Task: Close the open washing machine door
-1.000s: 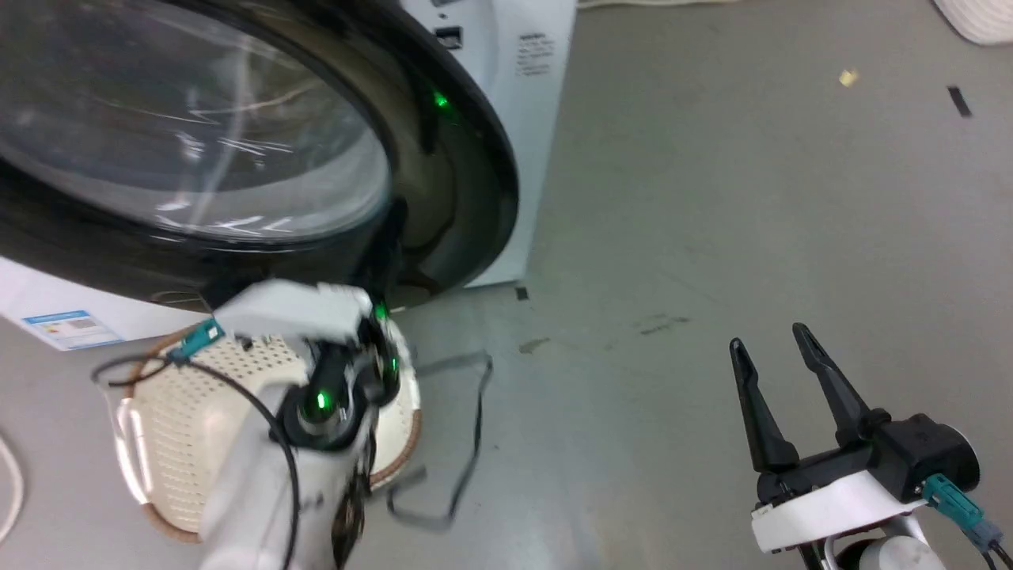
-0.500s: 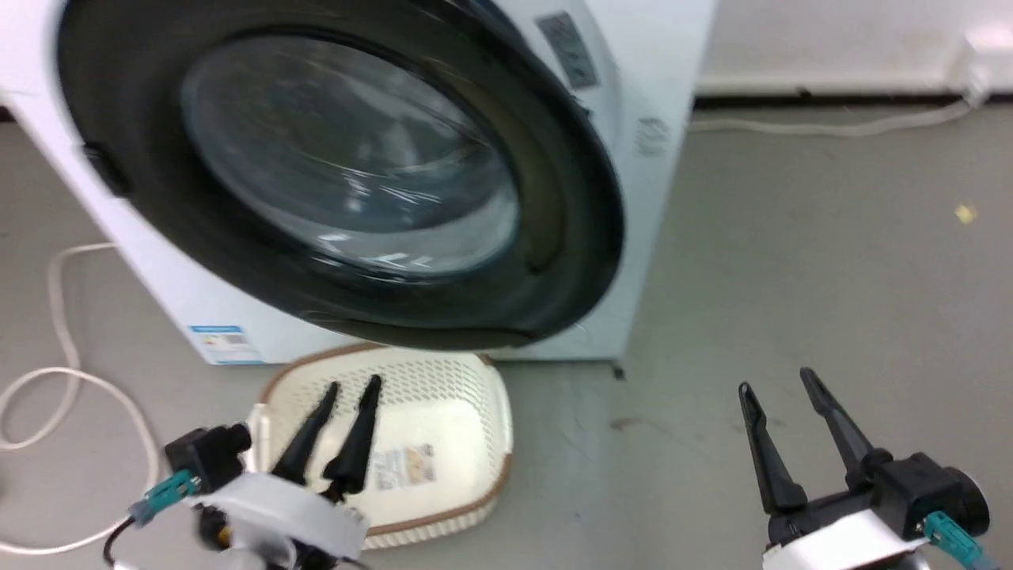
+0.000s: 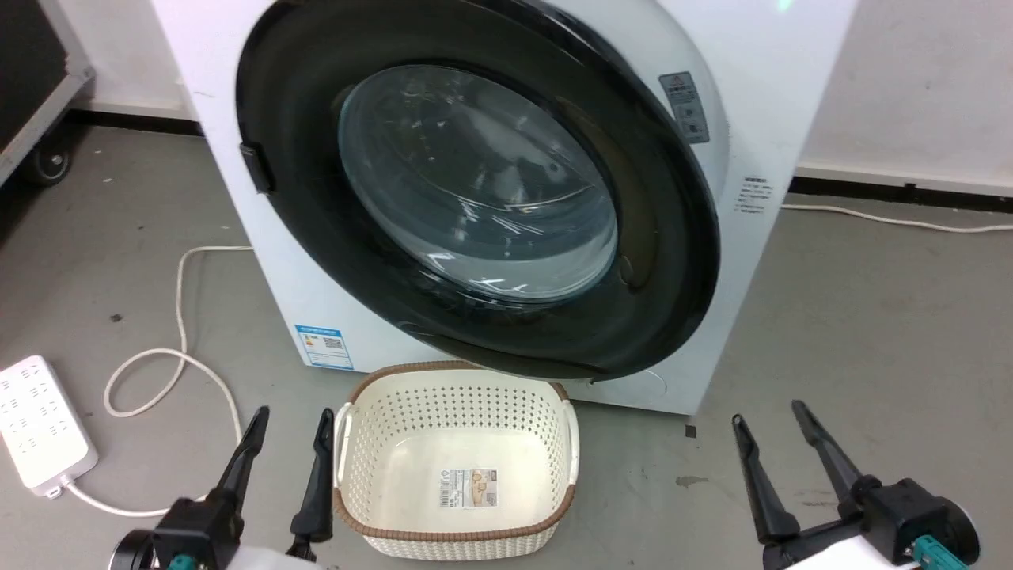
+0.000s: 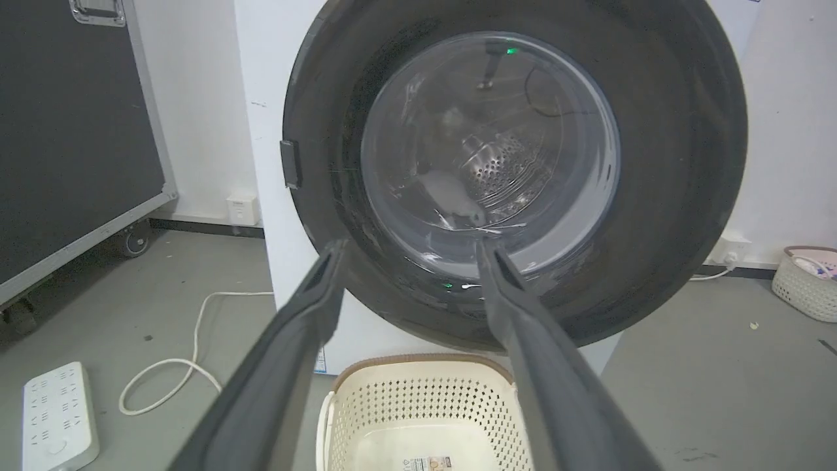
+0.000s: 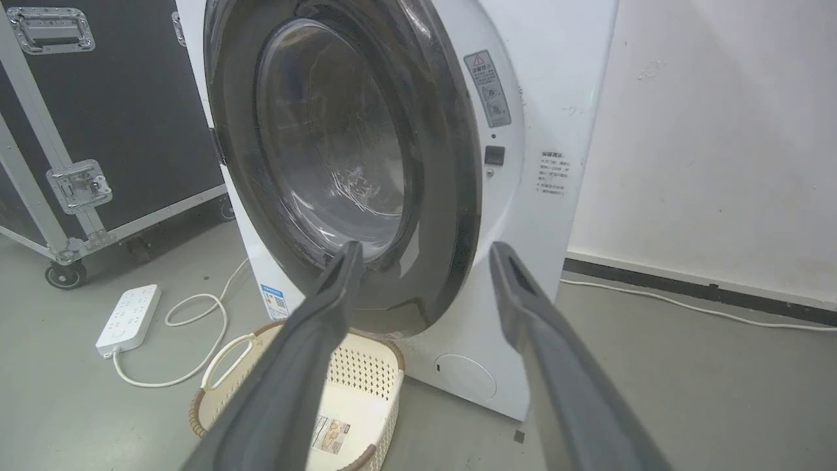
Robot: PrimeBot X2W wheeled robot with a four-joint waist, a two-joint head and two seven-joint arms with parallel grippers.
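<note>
While left gripper [image 3: 293, 412] and right gripper [image 3: 767, 412] gape empty, the washing machine door [image 3: 475, 198] still stands open; pushing it shut remains.

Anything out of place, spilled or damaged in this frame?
Nothing spilled or damaged. The door stands off the machine; it is not latched. The only clutter: a basket on the floor just below the door, and a power strip with a looped cable left of the machine.
</note>
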